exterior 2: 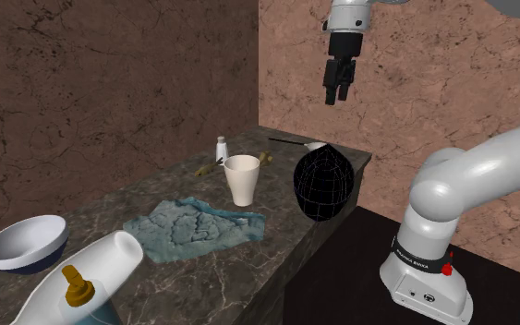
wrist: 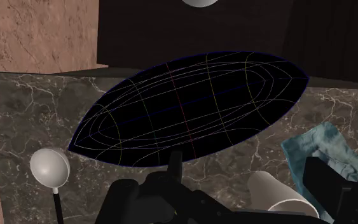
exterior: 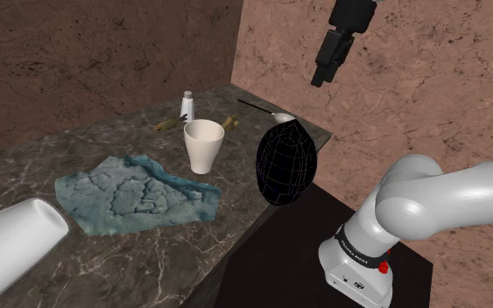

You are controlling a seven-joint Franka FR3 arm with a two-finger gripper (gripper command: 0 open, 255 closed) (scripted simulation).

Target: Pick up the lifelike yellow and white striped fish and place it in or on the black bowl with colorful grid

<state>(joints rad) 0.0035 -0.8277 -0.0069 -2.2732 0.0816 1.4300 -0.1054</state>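
A dark marble surface (exterior: 148, 254) with pale veins runs into a corner of the room. Behind it stands a dim, dark brown mottled wall (exterior: 78, 52). The adjoining wall (exterior: 428, 96) is a lighter pinkish brown with the same blotchy pattern, more brightly lit.

The large white cylinder (exterior: 12, 245) runs off the shoulder view's left edge; a tan scrap (exterior: 161, 125) is too small to identify.

The black bowl (exterior: 285, 162) with coloured grid lines lies flat on the counter (exterior: 148, 258).
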